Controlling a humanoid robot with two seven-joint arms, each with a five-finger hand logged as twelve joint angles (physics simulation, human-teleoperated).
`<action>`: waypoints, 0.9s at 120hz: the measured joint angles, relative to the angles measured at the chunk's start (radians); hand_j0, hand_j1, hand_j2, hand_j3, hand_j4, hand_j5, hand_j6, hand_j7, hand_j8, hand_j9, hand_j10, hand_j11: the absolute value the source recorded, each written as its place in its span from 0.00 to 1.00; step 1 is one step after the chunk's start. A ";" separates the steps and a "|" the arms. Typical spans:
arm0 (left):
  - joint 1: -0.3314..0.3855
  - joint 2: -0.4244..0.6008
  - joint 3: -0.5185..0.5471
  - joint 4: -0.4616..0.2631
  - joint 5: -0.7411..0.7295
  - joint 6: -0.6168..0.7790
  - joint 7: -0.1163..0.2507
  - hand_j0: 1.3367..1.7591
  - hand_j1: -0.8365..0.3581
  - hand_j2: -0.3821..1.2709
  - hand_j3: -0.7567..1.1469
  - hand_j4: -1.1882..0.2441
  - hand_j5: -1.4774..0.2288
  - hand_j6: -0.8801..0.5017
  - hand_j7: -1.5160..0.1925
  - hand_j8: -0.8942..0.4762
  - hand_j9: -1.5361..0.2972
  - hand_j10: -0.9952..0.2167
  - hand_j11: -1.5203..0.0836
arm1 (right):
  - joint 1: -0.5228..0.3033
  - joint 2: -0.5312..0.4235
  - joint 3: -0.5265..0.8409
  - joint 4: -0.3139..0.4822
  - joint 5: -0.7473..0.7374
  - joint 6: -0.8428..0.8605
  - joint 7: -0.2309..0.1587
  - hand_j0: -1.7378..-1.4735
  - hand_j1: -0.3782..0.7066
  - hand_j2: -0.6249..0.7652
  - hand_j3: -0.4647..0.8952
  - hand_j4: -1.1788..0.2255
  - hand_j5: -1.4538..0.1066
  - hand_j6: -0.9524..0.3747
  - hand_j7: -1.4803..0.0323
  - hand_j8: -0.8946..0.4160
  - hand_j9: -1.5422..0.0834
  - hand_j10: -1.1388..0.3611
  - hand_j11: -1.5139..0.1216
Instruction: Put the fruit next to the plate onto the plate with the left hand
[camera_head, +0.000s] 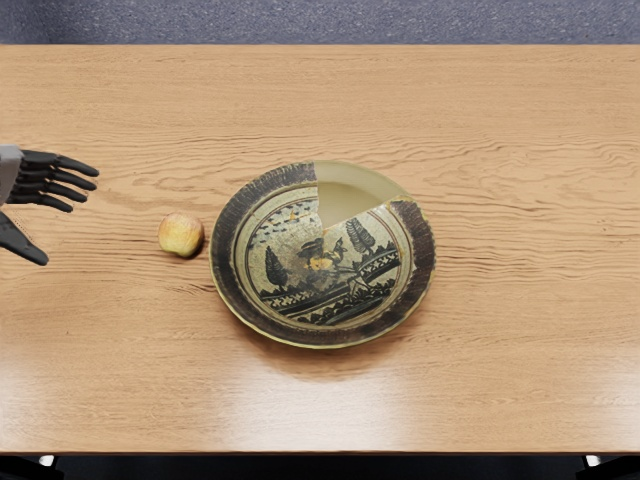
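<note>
A small yellow-red fruit (181, 235) lies on the wooden table just left of a round patterned plate (232, 215), nearly touching its rim. The plate has a dark border and a painted scene, with a plain olive wedge at its upper part. My left hand (45, 205) enters from the left edge, black fingers spread, thumb lower down, well left of the fruit and holding nothing. The right hand does not show.
The wooden table (500, 120) fills the view, with its far edge at the top and its near edge along the bottom. Nothing else stands on it.
</note>
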 joint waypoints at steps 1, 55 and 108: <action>0.000 0.001 0.006 -0.001 -0.007 0.000 0.000 0.76 0.75 0.26 0.40 0.66 0.68 0.46 0.70 0.47 0.66 0.62 0.75 | 0.000 0.000 0.000 0.000 0.000 0.000 0.000 0.30 0.06 0.45 0.34 0.82 0.90 0.69 0.95 0.66 0.92 0.74 0.90; -0.373 -0.085 0.296 -0.039 0.012 0.168 -0.132 0.76 0.75 0.26 0.40 0.66 0.68 0.46 0.70 0.47 0.66 0.62 0.75 | 0.000 0.000 0.000 0.000 0.000 0.000 0.000 0.30 0.06 0.45 0.34 0.82 0.90 0.69 0.95 0.66 0.92 0.74 0.90; -0.620 -0.360 0.868 -0.126 0.161 0.820 0.110 0.76 0.75 0.26 0.40 0.66 0.68 0.46 0.70 0.47 0.66 0.62 0.75 | 0.000 0.000 0.000 0.000 0.000 0.000 0.000 0.30 0.06 0.45 0.34 0.82 0.90 0.69 0.95 0.66 0.92 0.74 0.90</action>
